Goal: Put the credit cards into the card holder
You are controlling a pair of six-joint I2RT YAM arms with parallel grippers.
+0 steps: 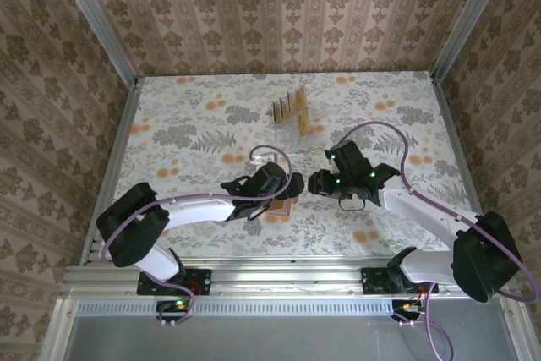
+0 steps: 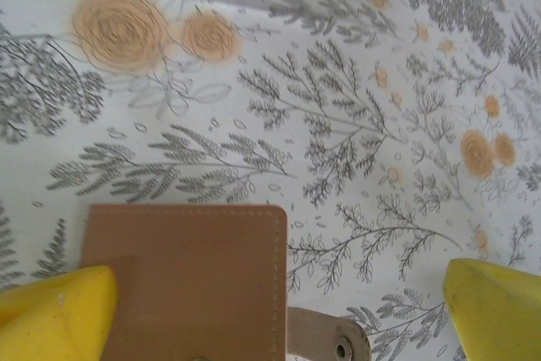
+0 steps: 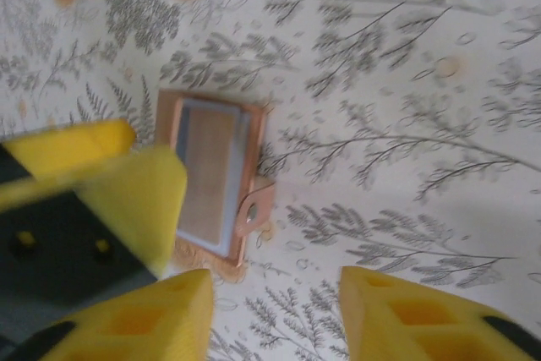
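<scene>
Spread under everything: the flowered table point(image 1: 194, 124). Reaching in from the lower corners of the top view toward the middle, both arms, presumably to work on one spot together. At centre, hanging low over the table, the left gripper point(image 1: 277, 196), yellow fingers point(image 2: 51, 310) spread as wide as they go and pinching nothing; in the left wrist view, one finger overlapping the lower left corner of the card holder point(image 2: 190, 276), probably ready to steady it or press it flat. Just right of it, the right gripper point(image 1: 317, 183), partly spread with a bare gap between the fingers point(image 3: 161, 319), hovering near the holder's right edge, likely lining up for the flap or the snap tab point(image 3: 254, 209). Up and centre, well apart from both: the clear stand point(image 1: 303, 124), propping the credit cards point(image 1: 287, 106) on edge, apparently for easy pinching. In the right wrist view, blurred: a greyish pocket point(image 3: 207, 179) with a tan patch behind it, possibly a card already seated, though hard to say.
</scene>
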